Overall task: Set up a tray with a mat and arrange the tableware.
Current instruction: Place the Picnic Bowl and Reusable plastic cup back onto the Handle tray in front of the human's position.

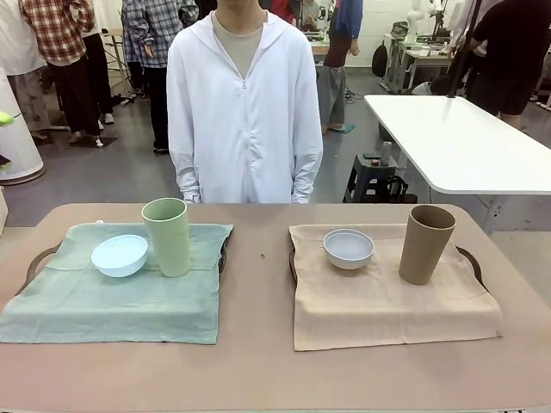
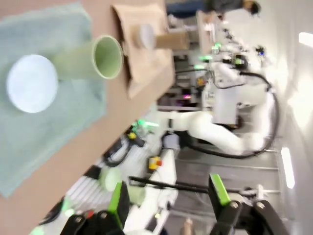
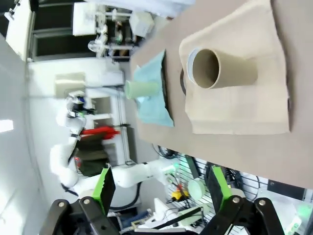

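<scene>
- Two place settings face a person in a white hooded jacket, who stands at the far side of the brown table with arms hanging down.
- Taking the pale green tumbler as the landmark: it stands upright on the green mat, toward that mat's far edge, and the light blue bowl sits just beside it on the robot's left, close enough that touching cannot be ruled out.
- The green mat drapes over a dark tray, whose handle peeks out well to the left of the tumbler; judging by the drape, the cloth is there to cushion and dress the tray.
- Well to the right of the green tumbler, across a bare strip of table, lies the beige mat over a second tray. On it stand the white bowl and, farther right again, the tan-brown tumbler, the two clearly apart.
- The pairing looks deliberate: one bowl and one tumbler per mat, both kept toward the far edge, leaving the near half of each cloth free.
- The left gripper hangs above and off the near edge, jaws spread wide and holding nothing.
- The right gripper hovers likewise clear of the table, fully spread and empty.
- Judged from this layout, the arranging appears essentially complete, with the open lane between the mats offering the safest approach.
</scene>
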You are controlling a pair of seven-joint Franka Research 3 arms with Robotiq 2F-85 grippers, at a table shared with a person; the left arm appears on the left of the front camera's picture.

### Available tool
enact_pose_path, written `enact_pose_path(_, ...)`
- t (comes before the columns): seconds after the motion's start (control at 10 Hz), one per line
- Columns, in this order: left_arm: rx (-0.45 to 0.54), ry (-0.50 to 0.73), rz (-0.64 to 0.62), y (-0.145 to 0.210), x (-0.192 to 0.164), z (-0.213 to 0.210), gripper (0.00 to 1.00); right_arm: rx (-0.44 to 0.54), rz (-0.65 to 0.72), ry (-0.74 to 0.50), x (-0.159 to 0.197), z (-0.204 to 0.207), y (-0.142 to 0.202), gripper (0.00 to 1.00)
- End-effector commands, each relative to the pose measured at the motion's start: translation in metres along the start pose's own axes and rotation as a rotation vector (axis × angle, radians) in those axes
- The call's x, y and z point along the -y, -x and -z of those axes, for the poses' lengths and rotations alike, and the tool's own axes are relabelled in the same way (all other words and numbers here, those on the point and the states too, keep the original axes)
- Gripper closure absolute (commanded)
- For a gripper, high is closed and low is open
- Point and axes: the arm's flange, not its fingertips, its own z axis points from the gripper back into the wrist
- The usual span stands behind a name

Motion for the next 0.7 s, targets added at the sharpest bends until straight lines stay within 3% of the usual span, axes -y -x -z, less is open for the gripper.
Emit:
enact_pose_path(0.0,-0.005,0.146,-0.021,-0.011,-0.016,-0.029,0.15,0.006,0.005,-0.123,0.011,-0.024,-0.009,0.0)
enact_pose_path(0.4,0.015,0.253,-0.067,-0.002,-0.043,-0.067,0.15,0.024,0.044,-0.328,0.048,-0.05,-0.003,0.0)
enact_pose_path(0.6,-0.022,0.203,-0.093,-0.008,-0.046,-0.073,0.15,0.032,0.089,-0.292,0.056,-0.035,-0.014,0.0)
